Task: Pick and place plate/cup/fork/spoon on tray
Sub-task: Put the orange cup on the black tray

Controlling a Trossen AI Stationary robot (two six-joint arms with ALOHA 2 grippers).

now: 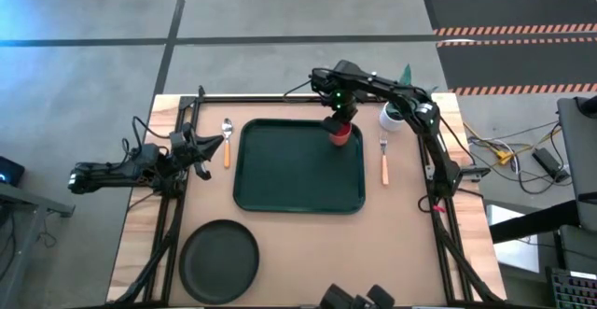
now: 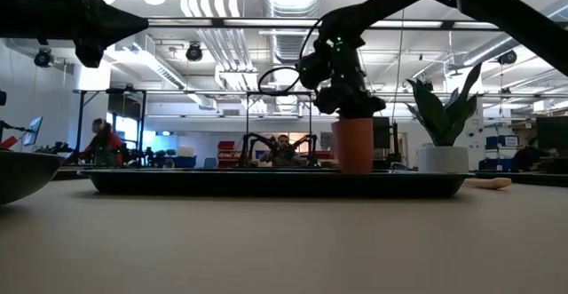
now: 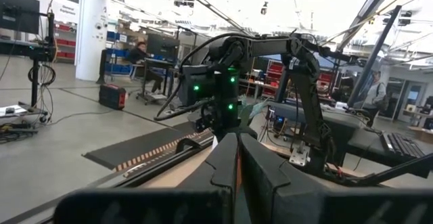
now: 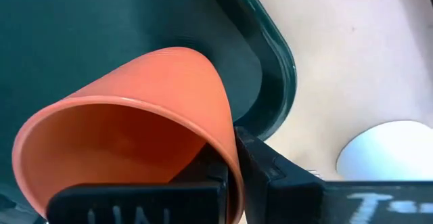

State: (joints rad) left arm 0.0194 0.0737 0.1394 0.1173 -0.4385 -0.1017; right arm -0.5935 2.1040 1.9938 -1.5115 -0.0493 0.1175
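Note:
The red cup (image 1: 341, 134) stands upright over the far right corner of the dark green tray (image 1: 280, 174), with my right gripper (image 1: 340, 122) shut on its rim from above. The dark plate (image 1: 219, 260) lies on the table near the front left. Left of the tray lies the spoon (image 1: 227, 142), and to the tray's right the fork (image 1: 384, 159). My left gripper (image 1: 213, 145) waits shut at the table's left side, beside the spoon, touching nothing. My right gripper pinches the cup's wall at the rim (image 4: 229, 158), one finger inside the cup and one outside (image 4: 270, 173). The fingers point down from above. The cup (image 2: 355, 145) hangs upright; its base is level with the tray's edge (image 2: 222, 180), which hides whether it touches the tray floor.
A white pot with a green plant (image 1: 393, 116) stands just beyond the tray's far right corner, close to my right arm. Black frame rails run along the table's left and right sides. People sit in the room beyond the table.

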